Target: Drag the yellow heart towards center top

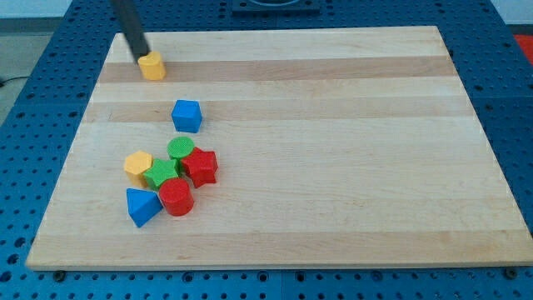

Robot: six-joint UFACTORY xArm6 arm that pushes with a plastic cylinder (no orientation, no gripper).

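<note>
The yellow heart (pixel 152 66) lies near the board's top-left corner. My tip (pixel 139 58) rests against its upper-left side, touching or nearly touching it; the dark rod slants up out of the view's top. A blue cube (pixel 186 115) sits below and to the right of the heart. Lower left is a cluster: a yellow hexagon (pixel 138 163), a green cylinder (pixel 181 148), a green star (pixel 161 174), a red star (pixel 201 166), a red cylinder (pixel 176 197) and a blue triangle (pixel 142 206).
The wooden board (pixel 333 133) lies on a blue perforated table (pixel 25 125). The board's top edge runs just above the heart.
</note>
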